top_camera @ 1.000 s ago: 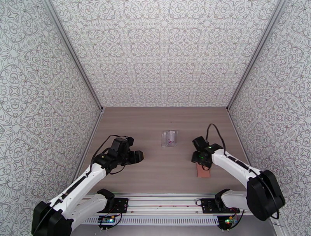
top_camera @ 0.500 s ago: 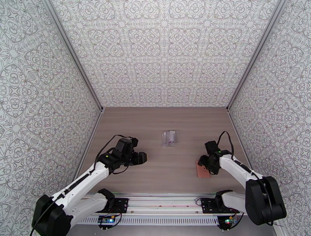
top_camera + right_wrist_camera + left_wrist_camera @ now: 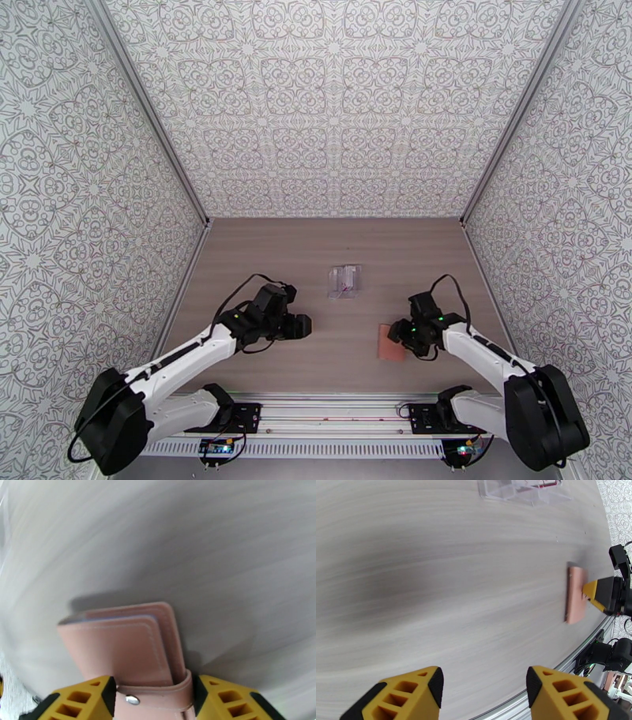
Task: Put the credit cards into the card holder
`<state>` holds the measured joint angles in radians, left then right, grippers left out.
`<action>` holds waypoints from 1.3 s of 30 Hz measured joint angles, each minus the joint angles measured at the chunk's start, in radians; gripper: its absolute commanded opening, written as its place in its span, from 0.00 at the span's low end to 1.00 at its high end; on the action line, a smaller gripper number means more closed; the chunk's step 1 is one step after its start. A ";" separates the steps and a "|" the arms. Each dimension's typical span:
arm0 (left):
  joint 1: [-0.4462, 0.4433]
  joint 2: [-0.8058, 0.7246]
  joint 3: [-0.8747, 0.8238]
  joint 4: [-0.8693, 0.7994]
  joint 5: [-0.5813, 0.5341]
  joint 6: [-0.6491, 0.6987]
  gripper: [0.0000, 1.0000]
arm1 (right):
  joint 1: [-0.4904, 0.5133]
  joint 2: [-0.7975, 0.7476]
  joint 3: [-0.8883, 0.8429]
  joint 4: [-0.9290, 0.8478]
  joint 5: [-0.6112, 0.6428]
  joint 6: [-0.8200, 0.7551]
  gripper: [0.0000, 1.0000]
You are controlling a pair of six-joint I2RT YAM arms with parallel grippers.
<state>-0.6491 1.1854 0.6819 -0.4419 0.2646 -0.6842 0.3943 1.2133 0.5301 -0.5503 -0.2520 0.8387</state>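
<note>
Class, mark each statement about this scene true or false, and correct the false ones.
1. The left gripper holds a card. False: its jaws stand open and empty.
2. The card holder sits between the fingers of the right gripper. True.
3. The card holder lies folded. True.
4. The clear pouch touches the card holder. False: they lie well apart.

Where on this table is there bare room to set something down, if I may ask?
Free: the far strip of table behind the pouch; the middle between the left tool and the holder. Crowded: near right, where the right tool sits at the holder.
</note>
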 measured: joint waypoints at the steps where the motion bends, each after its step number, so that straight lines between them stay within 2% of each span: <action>1: -0.005 0.008 -0.002 0.016 0.000 -0.005 0.62 | 0.040 0.011 0.000 0.018 -0.005 0.019 0.54; 12: -0.014 0.048 -0.070 0.113 0.001 -0.050 0.61 | 0.367 0.280 0.186 0.142 0.034 0.182 0.51; 17: -0.014 0.019 -0.116 0.132 0.002 -0.058 0.59 | 0.461 0.374 0.258 0.217 0.030 0.248 0.50; 24: -0.014 0.005 -0.182 0.150 0.004 -0.088 0.56 | 0.497 0.430 0.307 0.269 0.019 0.288 0.59; 30: -0.014 0.005 -0.200 0.167 0.016 -0.103 0.54 | 0.497 0.422 0.372 0.145 0.093 0.227 0.63; 35: -0.016 -0.002 -0.235 0.209 0.049 -0.130 0.50 | 0.497 0.395 0.453 0.008 0.153 0.128 0.58; 39: -0.027 -0.002 -0.265 0.249 0.066 -0.157 0.47 | 0.497 0.394 0.491 -0.041 0.163 0.076 0.49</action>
<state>-0.6758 1.1831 0.4168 -0.1925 0.3305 -0.8410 0.8913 1.6073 1.0214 -0.5915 -0.0891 0.9142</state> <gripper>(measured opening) 0.480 0.532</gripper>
